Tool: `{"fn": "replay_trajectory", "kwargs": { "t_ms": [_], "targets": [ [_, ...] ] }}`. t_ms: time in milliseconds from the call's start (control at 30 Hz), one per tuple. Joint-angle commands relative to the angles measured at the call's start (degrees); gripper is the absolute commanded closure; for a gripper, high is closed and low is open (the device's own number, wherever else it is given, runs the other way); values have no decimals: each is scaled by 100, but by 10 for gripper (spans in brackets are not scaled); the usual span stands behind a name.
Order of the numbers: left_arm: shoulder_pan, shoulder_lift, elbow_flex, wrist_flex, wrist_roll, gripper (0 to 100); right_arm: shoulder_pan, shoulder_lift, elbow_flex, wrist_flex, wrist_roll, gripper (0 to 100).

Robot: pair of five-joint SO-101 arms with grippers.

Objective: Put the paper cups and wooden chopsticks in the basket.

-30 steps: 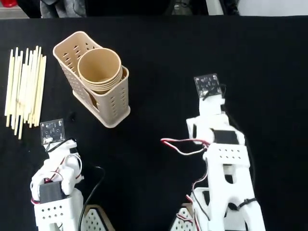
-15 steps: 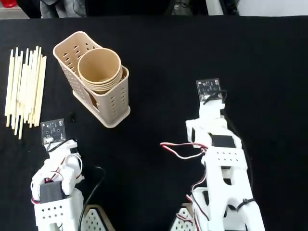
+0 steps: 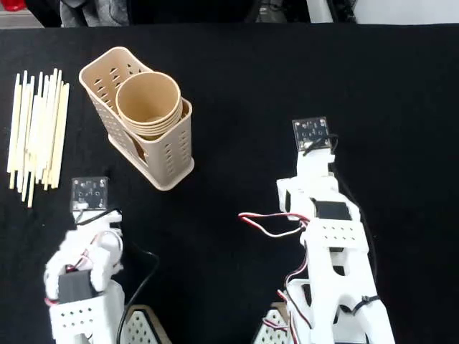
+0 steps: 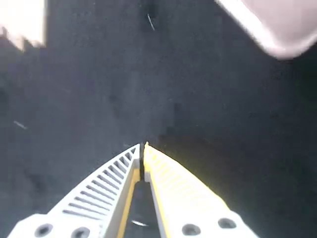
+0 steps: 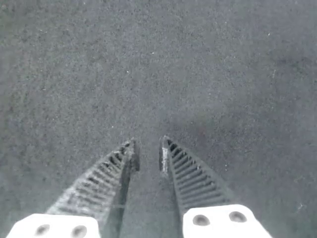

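Black cloth (image 3: 287,64) over the table. Pinched shut on nothing at the left gripper (image 4: 142,147), tips touching. Ahead and to its right, the basket (image 3: 171,154) with the paper cups (image 3: 148,100) nested inside. Ahead and to its left, the wooden chopsticks (image 3: 36,132) loose on the cloth. Parted by a narrow gap at the right gripper (image 5: 147,152), empty, with the basket well off to its left.

Matt black cloth (image 3: 237,86), faintly grainy, under the ribbed plastic left gripper (image 4: 142,147); just ahead of it a smooth beige plastic basket (image 3: 168,154), matt paper cups (image 3: 148,104), and bare pale-wood chopsticks (image 3: 36,129) off to its left
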Motion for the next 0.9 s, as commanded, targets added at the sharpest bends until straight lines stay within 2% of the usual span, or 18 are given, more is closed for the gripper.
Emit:
{"fn": "replay_trajectory", "kwargs": {
  "t_ms": [0, 133, 200, 300, 433, 633, 767, 867],
  "targets": [
    [-778, -35, -1437, -369, -958, 968, 26, -110, 13, -53, -44, 913],
    [-804, 44, -2484, -1169, -905, 966, 35, -110, 22, -53, -35, 913],
    [-796, 325, -2879, -1415, -651, 941, 26, -110, 22, -53, -18, 913],
    [-831, 1380, -3389, -1705, -193, 883, 35, -110, 31, -53, -18, 913],
    [-787, 3490, -4391, -1943, 88, 880, 0, -110, 92, -97, -9, 913],
    [-444, 6453, -6738, -1187, 123, 852, 0, -110, 101, -97, -9, 913],
    [-268, 7903, -8189, -457, 123, 773, 0, -110, 101, -97, -9, 913],
    [-259, 8642, -9024, -211, 123, 752, 0, -110, 101, -97, -9, 913]
  ]
}}
